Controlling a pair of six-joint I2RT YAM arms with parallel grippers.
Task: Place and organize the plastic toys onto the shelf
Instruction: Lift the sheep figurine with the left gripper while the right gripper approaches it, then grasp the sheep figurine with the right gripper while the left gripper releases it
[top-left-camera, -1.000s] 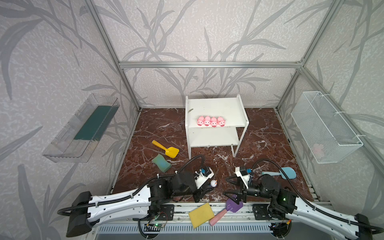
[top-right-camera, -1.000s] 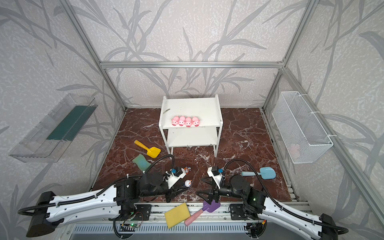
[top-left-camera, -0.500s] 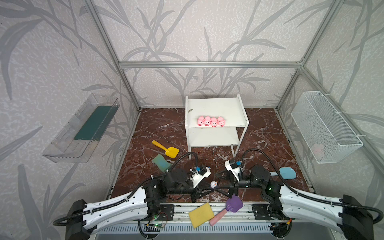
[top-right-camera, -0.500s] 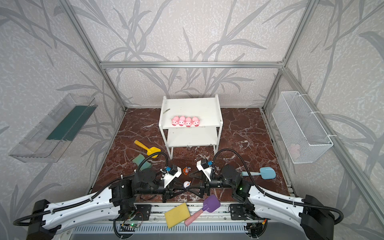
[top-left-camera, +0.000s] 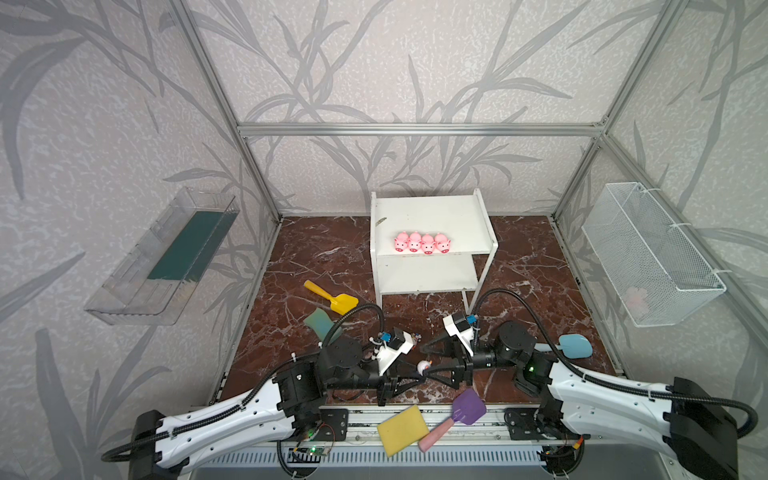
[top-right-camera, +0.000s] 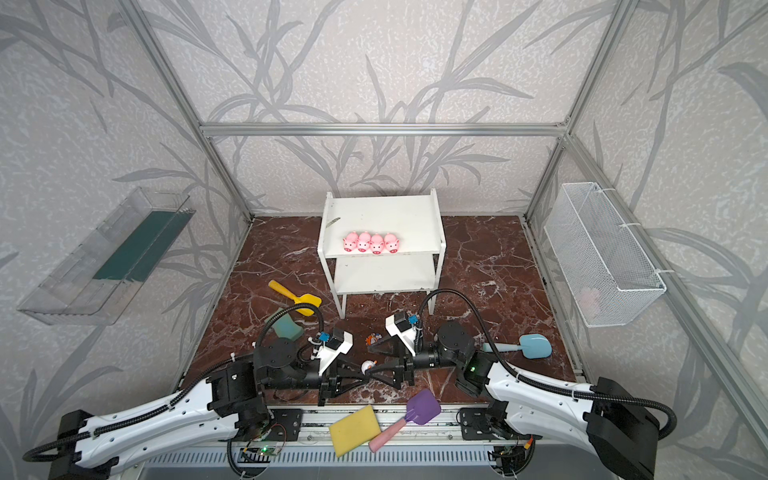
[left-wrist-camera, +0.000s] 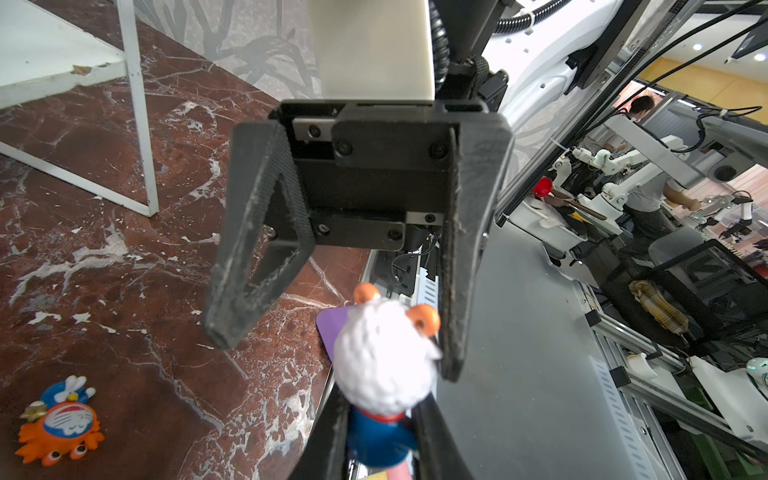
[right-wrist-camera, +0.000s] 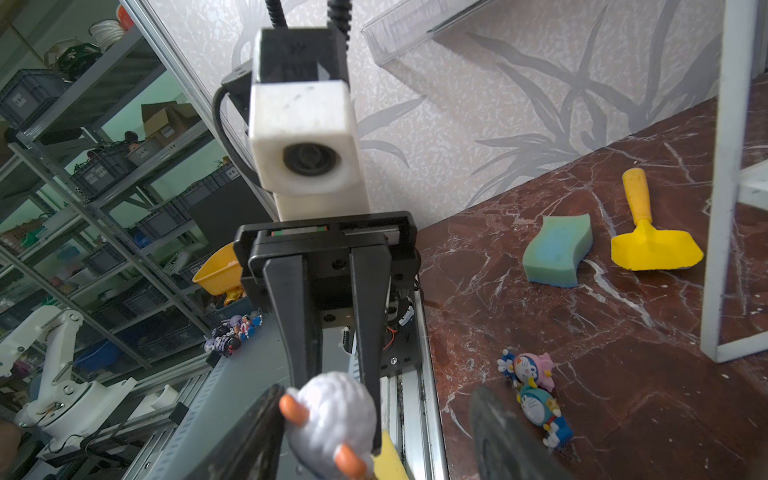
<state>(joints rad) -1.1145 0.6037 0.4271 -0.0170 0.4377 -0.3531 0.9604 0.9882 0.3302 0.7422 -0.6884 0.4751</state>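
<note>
Pinched narrowly by left gripper: figurine, blue body half hidden between fingers. Straddled loosely by right gripper, spread wide; contact unclear.

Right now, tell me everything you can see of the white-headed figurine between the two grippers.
The white-headed figurine is small and looks like glossy plastic. It has a woolly-textured white head, two orange knobs, a red collar and a blue body. It is held in the air, pinched at the body by the left gripper. Its head points toward the right gripper, whose open jaws straddle it. One finger lies close beside the head; contact is unclear. No face is visible.
</note>
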